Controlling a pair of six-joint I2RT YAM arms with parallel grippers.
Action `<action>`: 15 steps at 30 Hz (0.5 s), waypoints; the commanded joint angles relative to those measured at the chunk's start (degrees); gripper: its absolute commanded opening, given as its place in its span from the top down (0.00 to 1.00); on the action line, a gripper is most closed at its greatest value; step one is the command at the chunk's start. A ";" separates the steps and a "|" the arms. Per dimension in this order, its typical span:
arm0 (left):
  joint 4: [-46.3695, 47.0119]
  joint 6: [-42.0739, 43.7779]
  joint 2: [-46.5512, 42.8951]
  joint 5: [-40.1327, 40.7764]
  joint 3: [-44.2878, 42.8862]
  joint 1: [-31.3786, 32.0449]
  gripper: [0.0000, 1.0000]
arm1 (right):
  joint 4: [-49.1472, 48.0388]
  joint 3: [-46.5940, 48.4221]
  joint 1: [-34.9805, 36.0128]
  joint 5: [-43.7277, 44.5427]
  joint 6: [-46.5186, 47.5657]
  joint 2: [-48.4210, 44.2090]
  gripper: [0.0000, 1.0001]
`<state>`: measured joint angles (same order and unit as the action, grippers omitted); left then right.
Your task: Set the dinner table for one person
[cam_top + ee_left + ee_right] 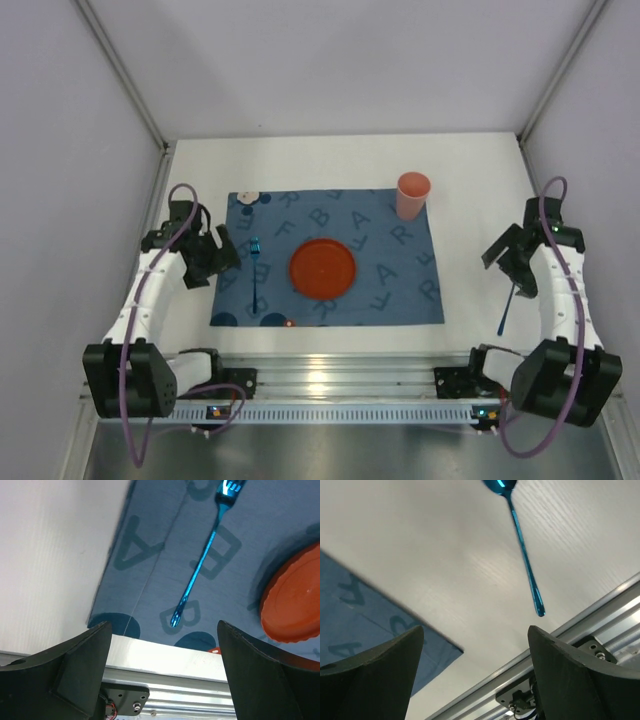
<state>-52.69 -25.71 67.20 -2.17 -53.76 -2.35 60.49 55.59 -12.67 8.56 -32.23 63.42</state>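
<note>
The white dinner table [470,180] carries a blue letter mat [400,270]. On the mat lie an orange plate [323,268] and a blue fork [255,272] left of it; both show in the left wrist view, the fork [200,565] and the plate [295,600]. A pink cup [412,194] stands at the mat's far right corner. A blue spoon [508,311] lies on the bare table right of the mat, also in the right wrist view [522,550]. My left gripper [222,258] is open and empty left of the fork. My right gripper [505,262] is open and empty above the spoon.
An aluminium rail [330,372] edges the table's near side, and shows in the left wrist view [170,680] and the right wrist view [570,640]. Grey walls enclose the table at left, right and back.
</note>
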 commanded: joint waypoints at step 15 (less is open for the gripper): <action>3.73 0.23 -0.85 -0.73 1.11 7.45 0.08 | -12.58 -1.89 -14.76 1.82 7.27 22.71 0.35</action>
<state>-50.89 -25.58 67.09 -2.76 -52.95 4.73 51.79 53.71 -27.18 10.17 -26.04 83.92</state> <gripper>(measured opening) 0.917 0.672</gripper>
